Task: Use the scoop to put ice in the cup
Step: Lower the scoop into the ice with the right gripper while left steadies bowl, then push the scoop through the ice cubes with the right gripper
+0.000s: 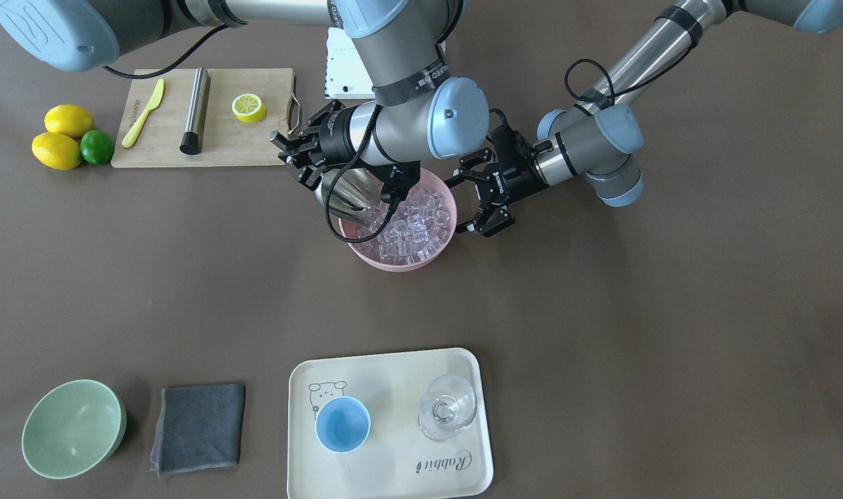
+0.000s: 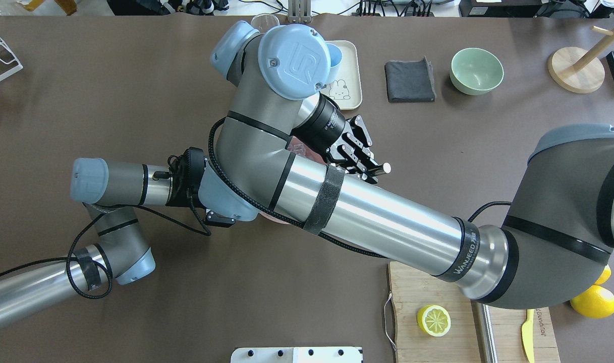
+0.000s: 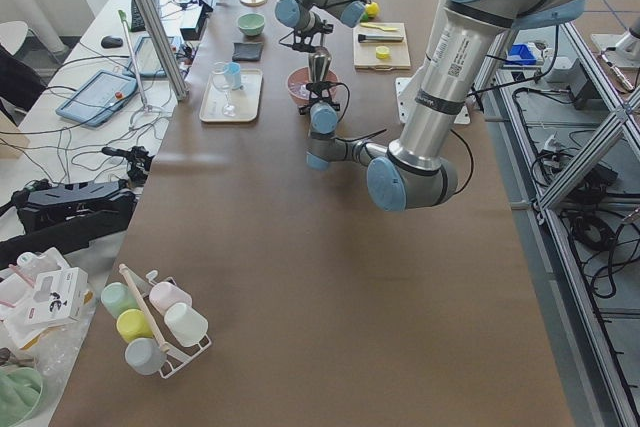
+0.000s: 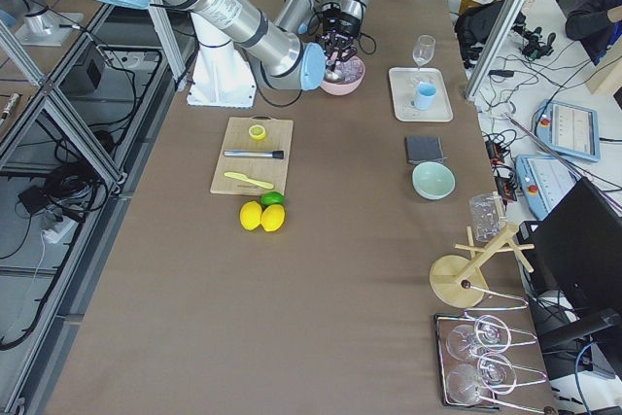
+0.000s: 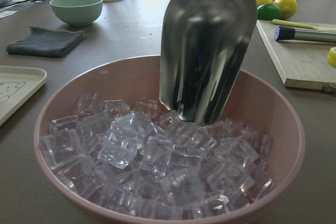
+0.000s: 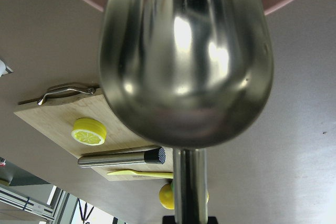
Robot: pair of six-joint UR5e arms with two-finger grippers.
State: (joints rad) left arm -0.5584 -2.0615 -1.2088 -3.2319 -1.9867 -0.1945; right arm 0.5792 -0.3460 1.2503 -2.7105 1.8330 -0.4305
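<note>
Scoop (image 5: 205,51) stands steep, tip down in ice (image 5: 157,156), handle up in R fingers (image 1: 291,147); L fingers (image 1: 489,226) wide open, empty.

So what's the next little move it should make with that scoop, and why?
Probably drive the scoop deeper and tip it under the ice. Its lip only meets the top cubes in the pink bowl, its trough looks empty, and the cup on the tray holds nothing yet.
</note>
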